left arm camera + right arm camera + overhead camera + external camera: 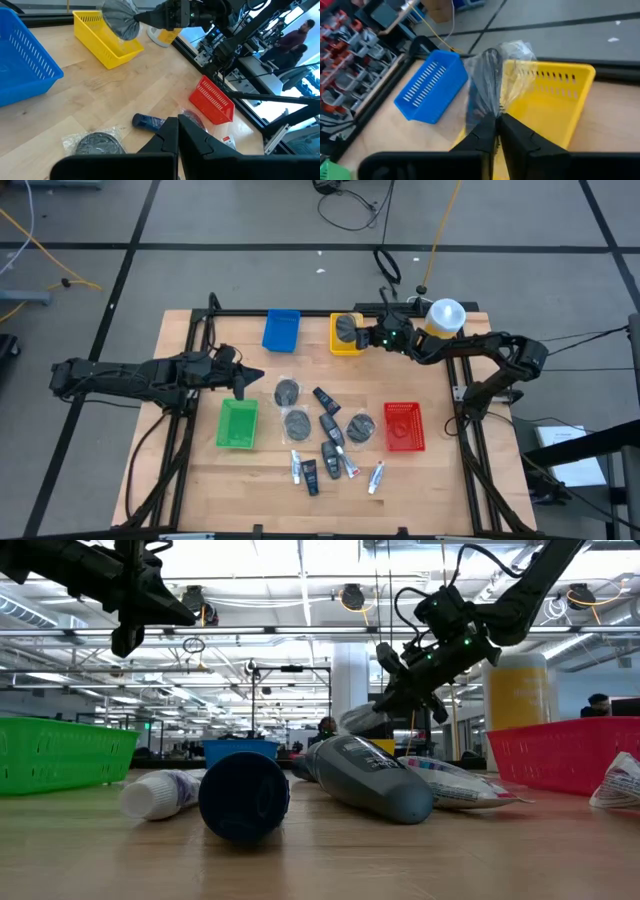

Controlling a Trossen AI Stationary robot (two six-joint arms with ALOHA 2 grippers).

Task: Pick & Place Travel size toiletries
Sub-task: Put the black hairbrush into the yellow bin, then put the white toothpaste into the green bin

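Right gripper (362, 337), clamped on a bagged grey disc (347, 330), holds it directly above the yellow tray (335, 347); release drops it inside

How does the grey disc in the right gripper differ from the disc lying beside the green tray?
The held disc hangs pinched in the right gripper above the yellow tray; the other disc lies flat on the table, untouched. The held one hangs on edge by its wrapper. Both are round, grey and clear-wrapped.

Grey-blue bottle (375, 778) lying beside dark cap (243, 796).
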